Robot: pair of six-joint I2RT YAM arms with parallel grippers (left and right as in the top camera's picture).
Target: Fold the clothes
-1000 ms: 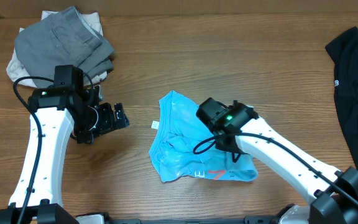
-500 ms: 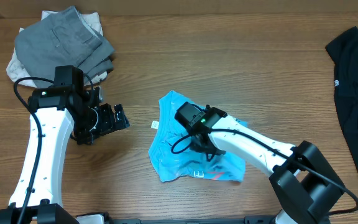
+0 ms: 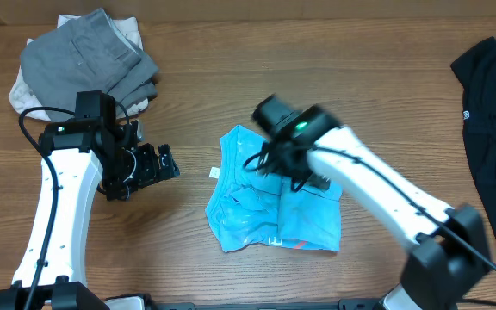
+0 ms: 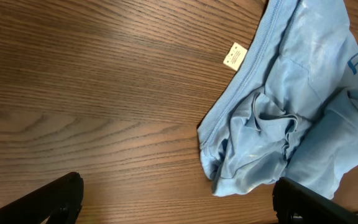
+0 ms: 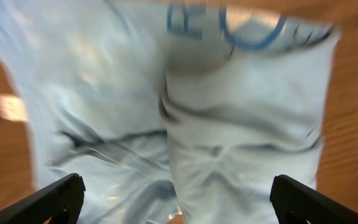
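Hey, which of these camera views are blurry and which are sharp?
Right wrist view: the whole frame is smeared, print on the blue T-shirt soft. Overhead view: sharp, except the right arm near its wrist, which is streaked. Left wrist view: crisp, wood grain of the table and the label clear.

I seem to be working at a robotics lab bench: a bare wood-grain table (image 3: 317, 86), with the white left arm (image 3: 58, 202) and right arm (image 3: 377, 194) trailing black cables from the lower edge. Garments lie at the margins, a grey pile (image 3: 84, 52) at upper left and a black garment (image 3: 489, 103) at the right edge.
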